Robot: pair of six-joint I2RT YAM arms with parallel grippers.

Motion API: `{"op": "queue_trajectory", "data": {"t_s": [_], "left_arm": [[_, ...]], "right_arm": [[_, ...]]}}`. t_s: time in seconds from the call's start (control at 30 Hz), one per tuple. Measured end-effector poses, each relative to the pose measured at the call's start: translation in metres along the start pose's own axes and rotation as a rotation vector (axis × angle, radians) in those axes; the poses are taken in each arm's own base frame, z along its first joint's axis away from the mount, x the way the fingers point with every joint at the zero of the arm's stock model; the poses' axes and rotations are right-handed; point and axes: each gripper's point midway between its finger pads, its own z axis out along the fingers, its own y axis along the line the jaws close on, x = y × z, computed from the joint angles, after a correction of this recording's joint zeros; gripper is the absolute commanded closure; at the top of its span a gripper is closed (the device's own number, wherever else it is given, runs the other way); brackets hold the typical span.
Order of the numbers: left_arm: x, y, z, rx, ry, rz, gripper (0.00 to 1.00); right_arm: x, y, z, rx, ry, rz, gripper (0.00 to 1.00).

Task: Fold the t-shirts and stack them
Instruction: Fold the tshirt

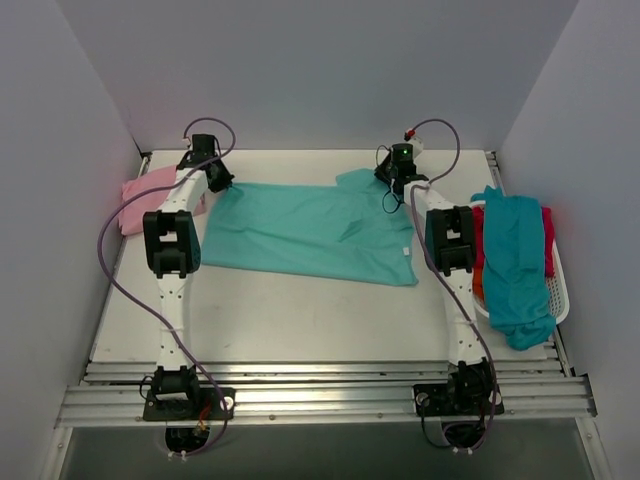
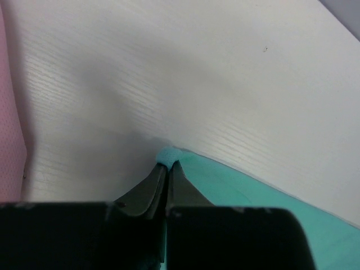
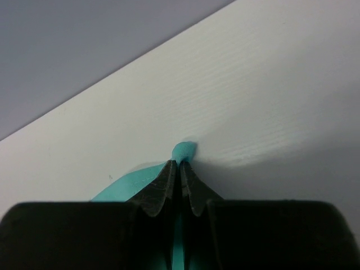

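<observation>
A mint-teal t-shirt (image 1: 305, 230) lies spread flat across the middle of the table. At its far left corner my left gripper (image 1: 218, 182) is shut on a pinch of its cloth (image 2: 169, 154), which pokes out past the fingertips. My right gripper (image 1: 400, 180) is shut on the shirt's far right corner, where a small teal bunch (image 3: 184, 149) sticks out between the tips. A light pink t-shirt (image 1: 140, 200) lies folded at the far left edge and shows in the left wrist view (image 2: 10, 146). A darker teal-blue t-shirt (image 1: 515, 265) hangs over red and orange ones.
A white plastic basket (image 1: 560, 290) stands at the right edge of the table and holds the darker shirts. Grey walls close in the table at the back and on both sides. Cables loop off both wrists.
</observation>
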Motion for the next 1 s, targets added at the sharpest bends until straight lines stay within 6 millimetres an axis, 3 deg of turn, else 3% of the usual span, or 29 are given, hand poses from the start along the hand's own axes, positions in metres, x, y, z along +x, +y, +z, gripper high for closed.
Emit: {"op": "queue_trajectory", "data": {"t_s": [0.17,0.3,0.7,0.83,1.0], "left_arm": [[0.0,0.002,-0.003,-0.002,0.002,0.014,0.98],[0.001,0.003,-0.017,-0.006,0.008,0.024,0.98],[-0.019,-0.006,-0.074,0.025,-0.055,0.049,0.98],[-0.014,-0.002,-0.087,0.02,-0.058,0.052,0.98],[0.0,0.013,-0.097,-0.006,-0.042,0.059,0.98]], "right_arm": [[0.003,0.0,-0.013,0.02,0.031,-0.011,1.0],[0.0,0.006,-0.028,0.022,0.042,-0.029,1.0],[-0.026,0.06,-0.092,-0.037,0.003,-0.081,1.0],[-0.019,0.065,-0.111,-0.042,0.011,-0.089,1.0],[-0.002,0.054,-0.137,-0.021,0.039,-0.101,1.0]]}}
